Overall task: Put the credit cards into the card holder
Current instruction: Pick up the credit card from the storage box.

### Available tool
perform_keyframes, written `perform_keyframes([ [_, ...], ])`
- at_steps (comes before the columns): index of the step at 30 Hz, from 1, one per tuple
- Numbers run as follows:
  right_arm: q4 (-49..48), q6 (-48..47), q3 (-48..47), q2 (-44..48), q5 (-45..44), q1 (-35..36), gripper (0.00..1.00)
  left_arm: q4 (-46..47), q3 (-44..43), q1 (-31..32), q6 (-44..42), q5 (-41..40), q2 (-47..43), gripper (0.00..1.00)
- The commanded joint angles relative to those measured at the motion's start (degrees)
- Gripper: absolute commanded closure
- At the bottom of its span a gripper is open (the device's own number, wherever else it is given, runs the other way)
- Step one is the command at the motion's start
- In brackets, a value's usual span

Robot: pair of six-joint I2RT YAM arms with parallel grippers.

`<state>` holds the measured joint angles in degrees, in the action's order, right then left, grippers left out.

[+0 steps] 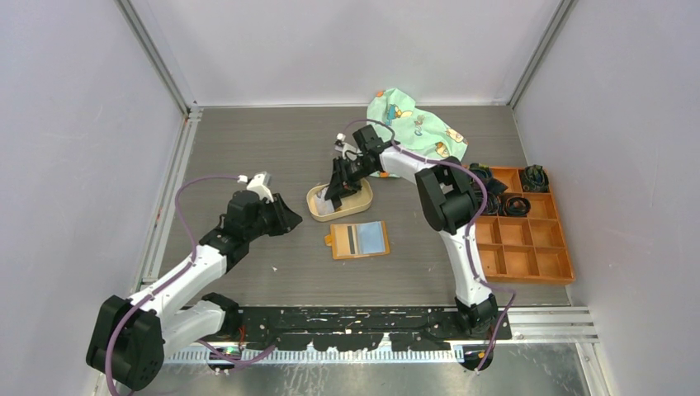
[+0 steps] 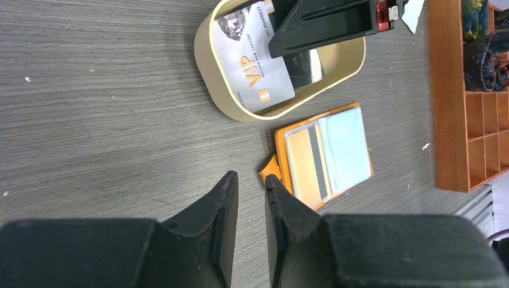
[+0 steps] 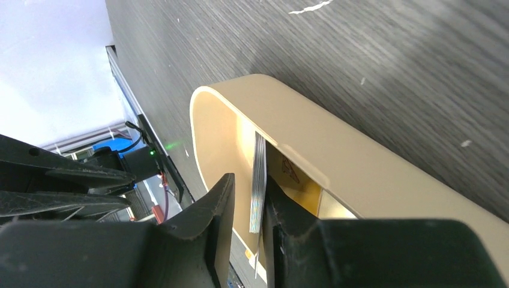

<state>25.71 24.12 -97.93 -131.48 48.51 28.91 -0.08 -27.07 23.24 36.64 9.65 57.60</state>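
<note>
Right tool (image 3: 249, 201): my jaws narrowly apart, astride a credit card (image 3: 258, 180) edge in oval tray (image 3: 312, 150) | left tool (image 2: 251, 180): my jaws narrowly apart, empty, over tabletop (image 2: 90, 90) near card holder (image 2: 280, 141)

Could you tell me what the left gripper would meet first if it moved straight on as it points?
Most likely the protruding tab of the card holder, just ahead of the left gripper, or the table before it; the oval tray lies further on. Height is unclear.
</note>
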Motion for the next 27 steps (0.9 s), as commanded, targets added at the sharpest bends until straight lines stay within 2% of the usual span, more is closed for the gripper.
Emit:
perform_keyframes([
  [1,-0.31,-0.19,0.36,5.12,1.31,-1.43,0.72,1.16,-0.07,0.15,0.50,0.58,-1.32,0.76],
  [9,1.70,-2.28,0.81,6.06,-1.36,-2.55,0.81,0.84,-0.01,0.18,0.95,1.29,-2.77,0.76],
  [14,2.65,-3.59,1.23,7.81,-2.69,-4.18,0.98,2.38,1.03,0.19,1.87,3.92,-4.69,0.76],
  [17,2.72,-4.64,2.75,10.76,-2.08,-5.50,0.99,8.96,3.04,0.13,3.13,9.04,-5.66,0.75],
  [19,2.53,-5.45,4.09,13.04,-1.39,-6.25,0.99,13.78,4.54,0.16,5.36,12.48,-5.76,0.64],
  [22,0.98,-5.51,7.33,16.76,1.01,-7.28,0.99,21.28,6.26,0.14,9.23,17.35,-5.22,0.56],
  [25,-4.57,-2.38,12.44,21.09,6.26,-8.02,0.99,28.10,7.63,0.14,13.61,21.94,-4.60,0.53],
  [27,-11.72,2.79,17.54,24.59,10.21,-8.08,0.99,33.90,8.89,0.16,17.58,24.37,-4.46,0.50],
])
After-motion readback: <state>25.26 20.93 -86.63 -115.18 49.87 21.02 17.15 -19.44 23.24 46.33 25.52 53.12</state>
